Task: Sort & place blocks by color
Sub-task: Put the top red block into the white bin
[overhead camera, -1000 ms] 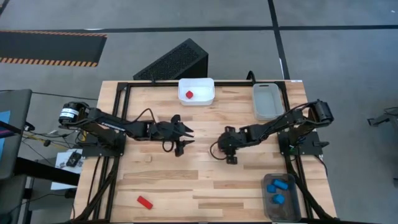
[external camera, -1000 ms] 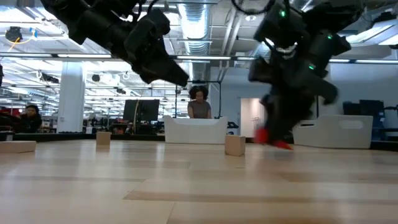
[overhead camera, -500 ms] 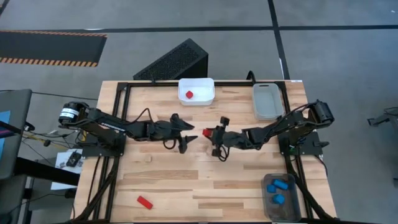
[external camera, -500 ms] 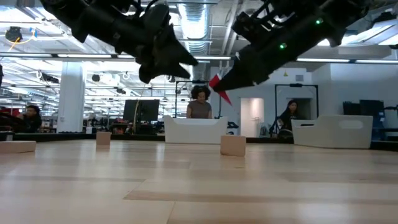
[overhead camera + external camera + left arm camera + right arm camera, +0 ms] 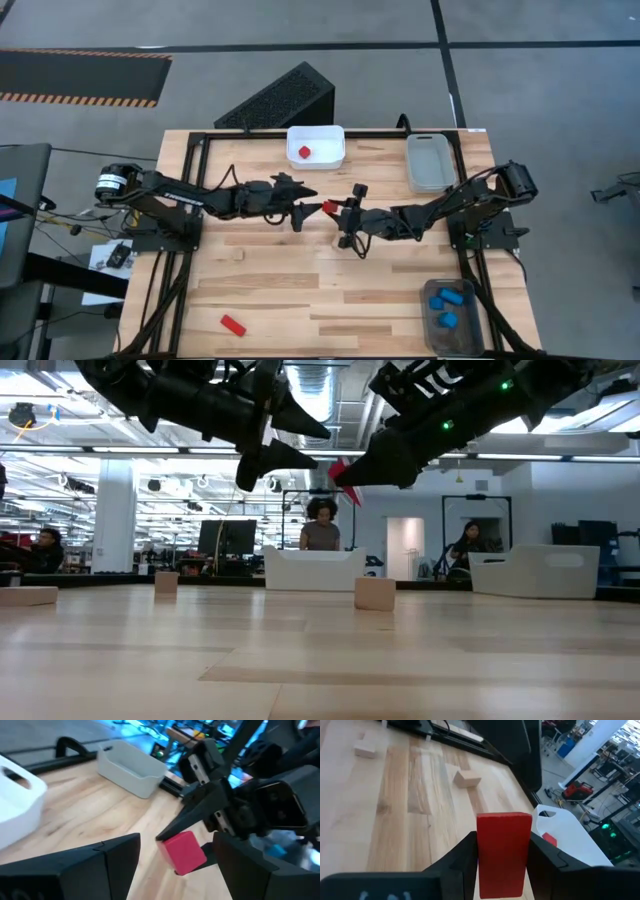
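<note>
A small red block (image 5: 328,207) is held up over the middle of the table by my right gripper (image 5: 338,210), which is shut on it. It also shows in the low view (image 5: 343,472) and the right wrist view (image 5: 504,845). My left gripper (image 5: 308,205) is open and faces it from the table's left. In the left wrist view its two fingers (image 5: 115,860) stand on either side of the red block (image 5: 182,851), apart from it. Pale wood blocks (image 5: 376,593) rest on the table. A red bar (image 5: 232,323) lies near the front left. My right gripper pinches the red block by two opposite side faces (image 5: 482,847) between its two fingers. The fingers come from the table's right, nearly level and slanting a little down. The block's free end (image 5: 186,845) sticks out past the fingertips toward my left gripper. It is lifted clear of the table.
A white bin (image 5: 316,135) at the far edge holds one red block (image 5: 304,152). A clear bin (image 5: 430,160) stands at the far right. A grey bin (image 5: 452,325) with blue blocks stands at the front right. People show beyond the table in the low view.
My right gripper has risen from the table with the red block, tipped from pointing down to nearly level, and gone toward the table's left and far side. My left gripper has risen, gone right toward the block and stayed open. The block is now lifted clear between the two grippers.
</note>
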You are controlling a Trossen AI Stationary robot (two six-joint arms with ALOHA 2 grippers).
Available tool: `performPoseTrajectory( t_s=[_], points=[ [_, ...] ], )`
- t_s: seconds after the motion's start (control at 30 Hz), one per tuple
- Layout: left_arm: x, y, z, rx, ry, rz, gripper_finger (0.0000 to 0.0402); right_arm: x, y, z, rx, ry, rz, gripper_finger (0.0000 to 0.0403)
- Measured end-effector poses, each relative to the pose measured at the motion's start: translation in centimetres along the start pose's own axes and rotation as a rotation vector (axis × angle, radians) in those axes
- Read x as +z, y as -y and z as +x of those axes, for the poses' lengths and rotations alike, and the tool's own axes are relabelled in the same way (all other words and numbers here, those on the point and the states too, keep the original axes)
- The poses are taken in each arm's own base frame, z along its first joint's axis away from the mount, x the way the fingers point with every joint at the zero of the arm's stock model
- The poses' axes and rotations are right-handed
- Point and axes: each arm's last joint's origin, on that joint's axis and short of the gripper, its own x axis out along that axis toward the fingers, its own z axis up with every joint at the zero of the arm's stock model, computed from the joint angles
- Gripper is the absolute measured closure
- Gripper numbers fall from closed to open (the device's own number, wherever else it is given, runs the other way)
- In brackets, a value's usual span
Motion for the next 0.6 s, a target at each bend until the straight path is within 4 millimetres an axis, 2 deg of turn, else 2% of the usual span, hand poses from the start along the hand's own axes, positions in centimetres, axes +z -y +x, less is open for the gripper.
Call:
performPoseTrajectory(
  t_s=[0.6],
  points=[
    [-0.30,0.07,0.12,-0.003,-0.033,-0.103,0.0161,0.14,0.24,0.13,-0.003,0.014,-0.083,0.0254]
  ],
)
